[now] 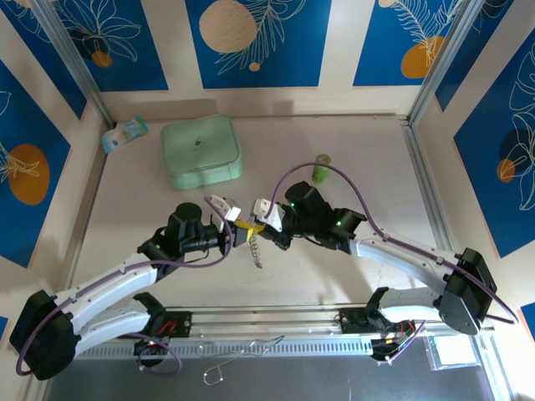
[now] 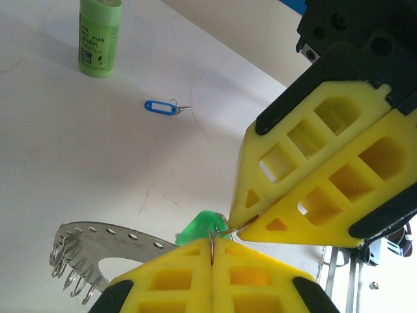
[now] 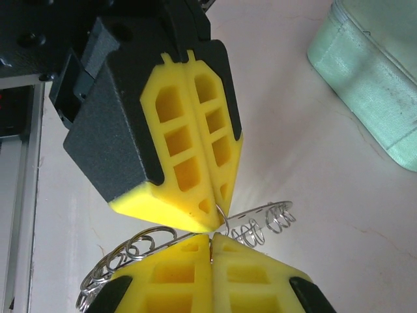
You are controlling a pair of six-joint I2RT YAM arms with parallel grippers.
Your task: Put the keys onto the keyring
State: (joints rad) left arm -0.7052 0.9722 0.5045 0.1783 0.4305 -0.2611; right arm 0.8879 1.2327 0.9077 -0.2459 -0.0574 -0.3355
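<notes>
Keyring [image 2: 85, 238] hangs at eight o'clock while left pincer [image 2: 212, 246] pinches it by a wire loop and right pincer [image 2: 241, 225] pinches the metal by the green key [image 2: 205, 225]. Pry slowly.

obst: case [image 1: 201, 150] rear-L, cylinder [image 1: 321, 168] rear-R | front table [image 1: 309, 280] prob. open

Two keys [image 2: 161, 107], one keyring [image 2: 104, 242], one case [image 1: 201, 151], one bottle [image 1: 321, 168], perhaps one packet [image 1: 125, 134].

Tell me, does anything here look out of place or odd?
Only the blue key: it lies alone on the table, well apart from the keyring and the green key. Nothing looks spilled or broken.
</notes>
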